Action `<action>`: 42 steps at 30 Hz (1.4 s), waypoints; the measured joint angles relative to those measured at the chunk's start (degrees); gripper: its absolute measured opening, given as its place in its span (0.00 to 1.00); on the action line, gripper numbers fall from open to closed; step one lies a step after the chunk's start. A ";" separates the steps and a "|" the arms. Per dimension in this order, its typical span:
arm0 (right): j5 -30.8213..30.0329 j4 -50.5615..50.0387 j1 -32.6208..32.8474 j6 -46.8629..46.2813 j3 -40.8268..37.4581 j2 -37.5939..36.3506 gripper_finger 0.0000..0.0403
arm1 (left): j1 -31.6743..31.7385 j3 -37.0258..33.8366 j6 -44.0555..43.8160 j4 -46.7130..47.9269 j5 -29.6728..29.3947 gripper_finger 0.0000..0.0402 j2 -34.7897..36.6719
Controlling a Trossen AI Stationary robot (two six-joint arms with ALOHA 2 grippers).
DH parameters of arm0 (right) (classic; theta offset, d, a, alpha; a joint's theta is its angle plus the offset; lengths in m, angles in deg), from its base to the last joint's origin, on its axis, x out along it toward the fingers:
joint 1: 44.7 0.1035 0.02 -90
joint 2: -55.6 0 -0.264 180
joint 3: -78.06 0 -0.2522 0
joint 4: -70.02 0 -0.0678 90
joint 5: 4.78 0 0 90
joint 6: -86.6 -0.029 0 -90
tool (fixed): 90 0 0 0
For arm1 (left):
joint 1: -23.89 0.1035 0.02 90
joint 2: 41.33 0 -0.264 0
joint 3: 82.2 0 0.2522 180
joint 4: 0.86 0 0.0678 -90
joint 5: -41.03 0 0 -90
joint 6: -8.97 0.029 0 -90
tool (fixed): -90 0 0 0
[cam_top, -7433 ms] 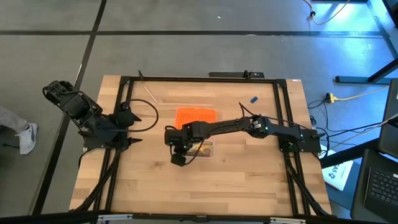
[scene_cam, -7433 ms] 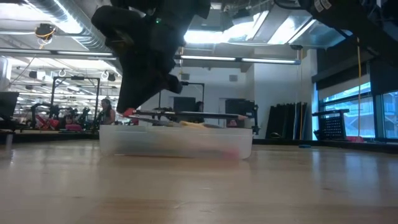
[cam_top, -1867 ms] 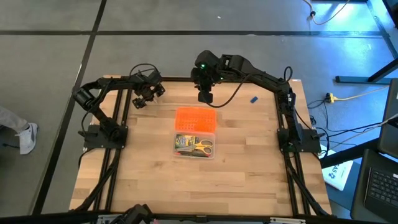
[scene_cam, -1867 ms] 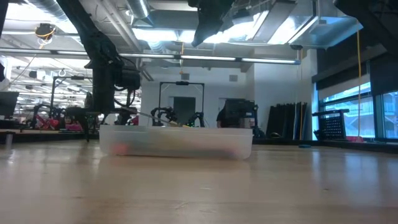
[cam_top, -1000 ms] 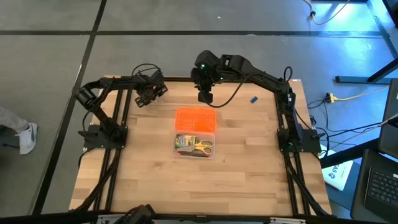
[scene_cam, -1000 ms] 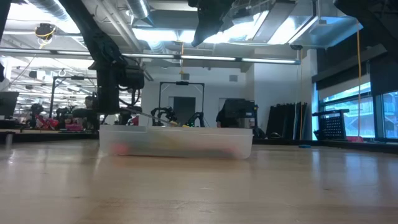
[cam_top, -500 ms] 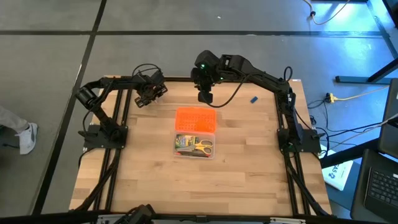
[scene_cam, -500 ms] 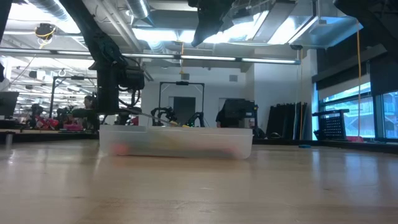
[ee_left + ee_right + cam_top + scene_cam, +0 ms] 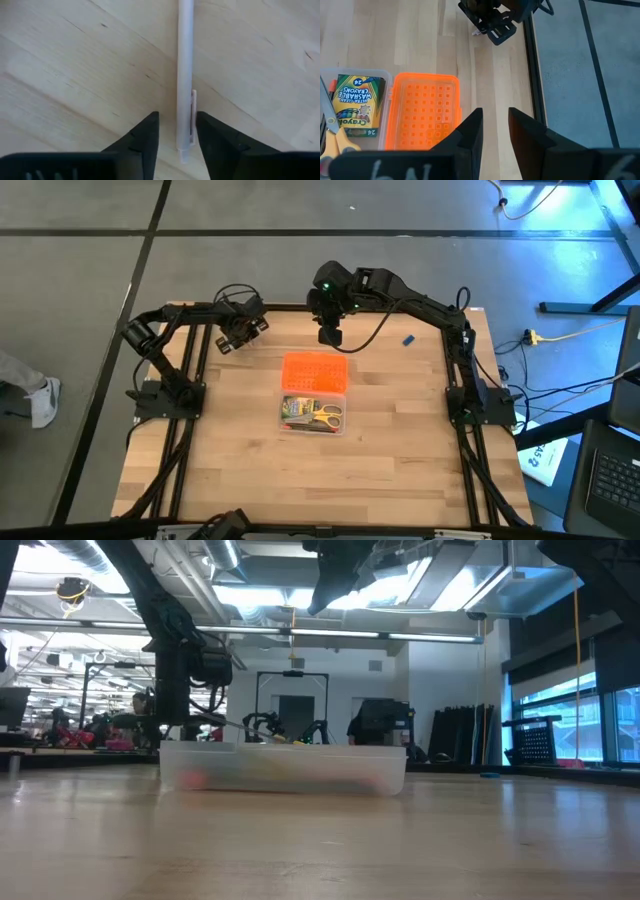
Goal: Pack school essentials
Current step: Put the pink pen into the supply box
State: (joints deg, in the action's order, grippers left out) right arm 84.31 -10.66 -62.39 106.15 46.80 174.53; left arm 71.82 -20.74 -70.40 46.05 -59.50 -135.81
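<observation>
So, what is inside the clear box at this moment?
Inside the clear box lie a crayon box and yellow-handled scissors. Anything beneath them is covered. The orange lid lies open beside it.

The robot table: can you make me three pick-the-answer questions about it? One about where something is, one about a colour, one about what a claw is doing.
1. Where is the crayon box?
A. Inside the clear box
B. On the floor
C. In the right gripper

2. What colour is the lid?
A. Purple
B. Orange
C. Black

3. What is the left gripper doing?
A. Holding scissors
B. Resting on the lid
C. Straddling a white pen on the table

Answers: 1 A, the right wrist view shows the crayons lying in the clear box. 2 B, the open lid is bright orange. 3 C, the left wrist view shows a finger on each side of the pen.
</observation>
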 joint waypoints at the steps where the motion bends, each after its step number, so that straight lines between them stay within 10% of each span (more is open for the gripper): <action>1: 0.00 0.00 -0.02 0.00 0.00 0.00 0.23 | 0.00 0.00 0.00 0.01 0.01 0.30 0.00; 18: 0.02 -0.02 0.00 0.02 0.00 0.00 0.23 | -1.05 0.15 3.70 0.88 -0.60 0.08 -0.02; 42: 0.00 0.02 -0.01 0.02 0.00 0.00 0.23 | -2.44 0.09 19.50 2.03 -0.72 0.07 -0.02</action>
State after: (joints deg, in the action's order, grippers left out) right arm 84.32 -10.63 -62.40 106.17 46.80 174.54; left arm 69.38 -20.65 -50.90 48.07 -60.22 -135.83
